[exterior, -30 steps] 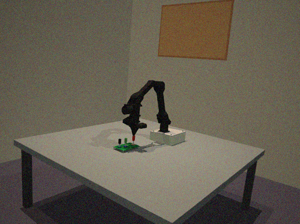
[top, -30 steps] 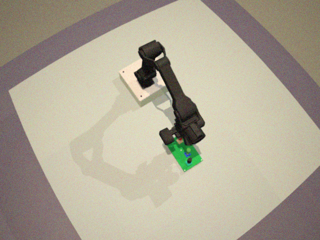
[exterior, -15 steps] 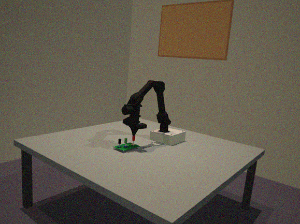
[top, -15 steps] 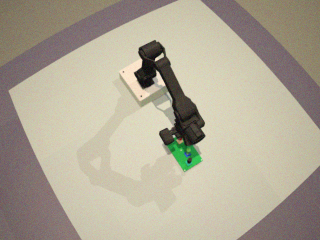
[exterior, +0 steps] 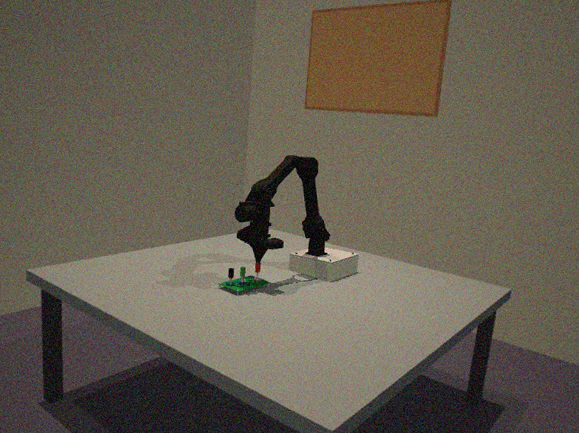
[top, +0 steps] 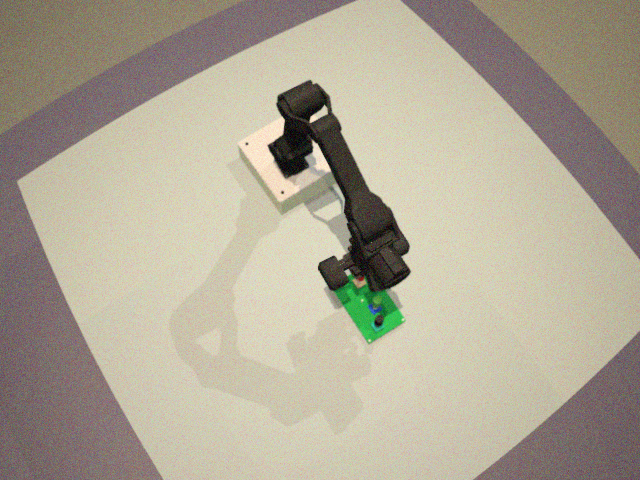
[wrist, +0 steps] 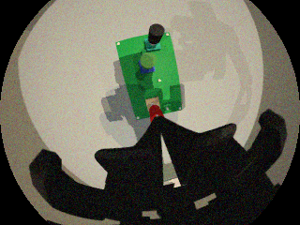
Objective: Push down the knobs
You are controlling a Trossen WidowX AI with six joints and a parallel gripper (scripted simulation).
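Note:
The green circuit board (top: 360, 316) (wrist: 170, 61) stands on the table. It carries a red knob (top: 360, 278) (exterior: 257, 267) (wrist: 155, 112) over a tan potentiometer (wrist: 152, 101), a green knob (top: 377, 299) (exterior: 242, 270) (wrist: 147, 60) over a blue one, and a black knob (top: 378, 320) (exterior: 231, 272) (wrist: 156, 34) over a teal one. A pale shaft shows below the red knob. My gripper (exterior: 259, 261) (wrist: 157, 119) is shut and empty, its tips at the top of the red knob, apparently touching it. The gaps below the green and black knobs are too small to judge.
The arm's white base block (top: 263, 167) (exterior: 335, 267) stands on the table (top: 465, 361) (exterior: 310, 347) behind the board. The green and black knobs stand in line beyond the red one. The arm's shadow falls across the table and part of the board.

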